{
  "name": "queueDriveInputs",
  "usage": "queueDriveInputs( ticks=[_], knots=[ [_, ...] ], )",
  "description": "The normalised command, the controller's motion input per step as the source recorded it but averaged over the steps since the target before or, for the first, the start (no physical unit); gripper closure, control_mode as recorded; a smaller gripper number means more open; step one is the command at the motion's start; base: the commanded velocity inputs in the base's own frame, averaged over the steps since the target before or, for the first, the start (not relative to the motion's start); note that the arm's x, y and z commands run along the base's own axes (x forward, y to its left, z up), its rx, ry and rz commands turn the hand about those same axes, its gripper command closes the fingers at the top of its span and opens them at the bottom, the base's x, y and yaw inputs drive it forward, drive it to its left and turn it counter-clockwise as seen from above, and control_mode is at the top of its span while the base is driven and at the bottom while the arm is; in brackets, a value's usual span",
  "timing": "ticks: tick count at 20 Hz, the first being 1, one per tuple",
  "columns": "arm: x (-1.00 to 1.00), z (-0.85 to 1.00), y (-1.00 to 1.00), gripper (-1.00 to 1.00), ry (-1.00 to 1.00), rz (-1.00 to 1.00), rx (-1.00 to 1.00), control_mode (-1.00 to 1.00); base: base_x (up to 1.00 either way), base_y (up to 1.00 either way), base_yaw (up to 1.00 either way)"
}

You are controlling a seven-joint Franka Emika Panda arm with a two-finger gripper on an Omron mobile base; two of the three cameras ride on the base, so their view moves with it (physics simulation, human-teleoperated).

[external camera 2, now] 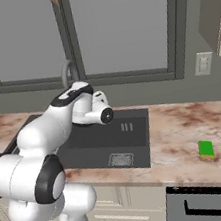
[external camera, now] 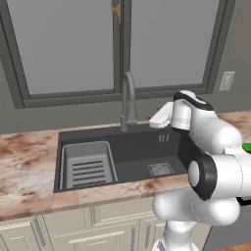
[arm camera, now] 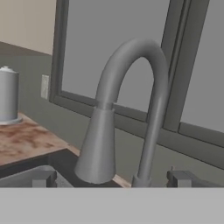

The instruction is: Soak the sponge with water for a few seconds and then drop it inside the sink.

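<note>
The sponge (external camera 2: 206,148), a small green block with a yellow layer, lies flat on the marble counter well to the right of the sink (external camera 2: 138,146); its edge (external camera: 247,146) peeks out past my arm. My gripper (arm camera: 113,178) is open and holds nothing, its fingertips (arm camera: 43,178) wide apart. It hovers over the back of the dark basin (external camera: 137,152), pointing at the grey gooseneck faucet (arm camera: 131,105) close in front of it. The water is out of view; the spout looks dry.
A lighter grey slotted rack (external camera: 88,165) fills the sink's left part, and a square drain grate (external camera: 161,169) lies in the right part. A white canister (arm camera: 8,94) stands on the counter beyond. A window runs behind the faucet. A dark appliance front (external camera 2: 213,202) sits below the sponge's counter.
</note>
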Motion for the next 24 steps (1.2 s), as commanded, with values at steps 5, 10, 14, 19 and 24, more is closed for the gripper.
queueDriveInputs(
  ticks=[5,10,14,19,24],
  knots=[
    [0.12,-0.17,0.00,-1.00,0.00,0.00,0.00,-1.00,0.00,0.00,0.00],
    [0.16,-0.21,0.00,-1.00,0.00,0.00,0.00,-1.00,0.00,0.00,0.00],
    [0.25,-0.08,0.00,-1.00,0.00,0.00,0.00,-1.00,0.00,0.00,0.00],
    [0.38,-0.06,0.00,-1.00,0.00,0.00,0.00,-1.00,0.00,0.00,0.00],
    [0.31,-0.07,0.00,-1.00,0.00,0.00,0.00,-1.00,0.00,0.00,0.00]
  ],
)
